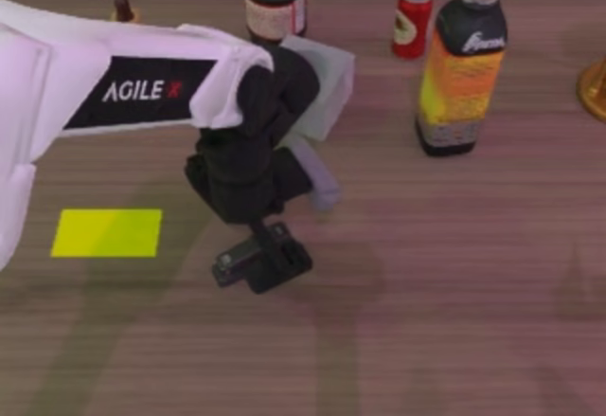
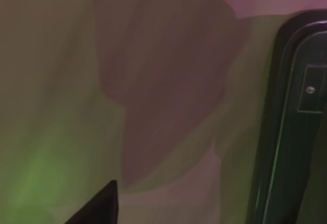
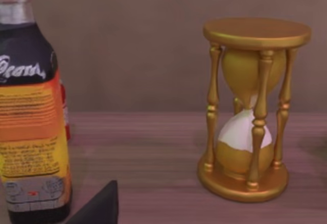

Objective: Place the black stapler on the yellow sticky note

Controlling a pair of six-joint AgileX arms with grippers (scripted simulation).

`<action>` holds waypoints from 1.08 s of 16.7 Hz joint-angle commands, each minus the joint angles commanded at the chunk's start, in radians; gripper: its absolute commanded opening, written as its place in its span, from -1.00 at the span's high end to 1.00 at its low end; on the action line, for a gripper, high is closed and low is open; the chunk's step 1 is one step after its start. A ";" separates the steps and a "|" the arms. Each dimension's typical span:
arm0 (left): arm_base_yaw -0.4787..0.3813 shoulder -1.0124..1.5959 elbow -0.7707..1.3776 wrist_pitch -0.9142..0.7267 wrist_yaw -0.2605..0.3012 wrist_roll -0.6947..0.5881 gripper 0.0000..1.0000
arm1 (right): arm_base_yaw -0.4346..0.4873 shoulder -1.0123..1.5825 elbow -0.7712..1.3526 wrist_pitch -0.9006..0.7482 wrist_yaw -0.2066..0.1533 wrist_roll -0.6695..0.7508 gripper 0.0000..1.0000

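Stapler under left gripper, centre of top view

Left gripper (image 1: 260, 262) sits low over the black stapler (image 1: 235, 262) just below frame centre; whether its fingers clasp the stapler cannot be told. Yellow sticky note (image 1: 107, 233) lies apart at lower left. Right arm is out of the top view, facing a gold hourglass (image 3: 254, 112).

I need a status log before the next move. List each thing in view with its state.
black stapler: at the left pincer, not on the note
yellow sticky note: flat, bare
red can: upright
orange-label bottle: upright, capped
hourglass: upright
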 joint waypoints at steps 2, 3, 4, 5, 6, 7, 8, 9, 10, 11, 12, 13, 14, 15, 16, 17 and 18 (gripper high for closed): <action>0.000 0.000 0.000 0.000 0.000 0.000 -1.00 | 0.000 0.000 0.000 0.000 0.000 0.000 -1.00; 0.000 0.000 0.000 0.000 0.000 0.000 -0.85 | 0.000 0.000 0.000 0.000 0.000 0.000 -1.00; 0.000 0.000 0.000 0.000 0.000 0.000 -0.70 | 0.000 0.000 0.000 0.000 0.000 0.000 -1.00; 0.000 0.000 0.000 0.000 0.000 0.000 -0.55 | 0.000 0.000 0.000 0.000 0.000 0.000 -1.00; 0.000 0.000 0.000 0.000 0.000 0.000 -0.40 | 0.000 0.000 0.000 0.000 0.000 0.000 -1.00; 0.000 0.000 0.000 0.000 0.000 0.000 -0.25 | 0.000 0.000 0.000 0.000 0.000 0.000 -1.00; 0.000 0.000 0.000 0.000 0.000 0.000 -0.10 | 0.000 0.000 0.000 0.000 0.000 0.000 -1.00; 0.000 0.000 0.000 0.000 0.000 0.000 0.06 | 0.000 0.000 0.000 0.000 0.000 0.000 -1.00; 0.000 0.000 0.000 0.000 0.000 0.000 0.21 | 0.000 0.000 0.000 0.000 0.000 0.000 -1.00; 0.000 0.000 0.000 0.000 0.000 0.000 0.36 | 0.000 0.000 0.000 0.000 0.000 0.000 -1.00; 0.000 0.000 0.000 0.000 0.000 0.000 0.51 | 0.000 0.000 0.000 0.000 0.000 0.000 -1.00; 0.000 0.000 0.000 0.000 0.000 0.000 0.66 | 0.000 0.000 0.000 0.000 0.000 0.000 -1.00; 0.000 0.000 0.000 0.000 0.000 0.000 0.81 | 0.000 0.000 0.000 0.000 0.000 0.000 -1.00; 0.000 0.000 0.000 0.000 0.000 0.000 0.96 | 0.000 0.000 0.000 0.000 0.000 0.000 -1.00; 0.000 0.000 0.000 0.000 0.000 0.000 1.00 | 0.000 0.000 0.000 0.000 0.000 0.000 -1.00; 0.000 0.000 0.000 0.000 0.000 0.000 1.00 | 0.000 0.000 0.000 0.000 0.000 0.000 -1.00; 0.000 0.000 0.000 0.000 0.000 0.000 1.00 | 0.000 0.000 0.000 0.000 0.000 0.000 -1.00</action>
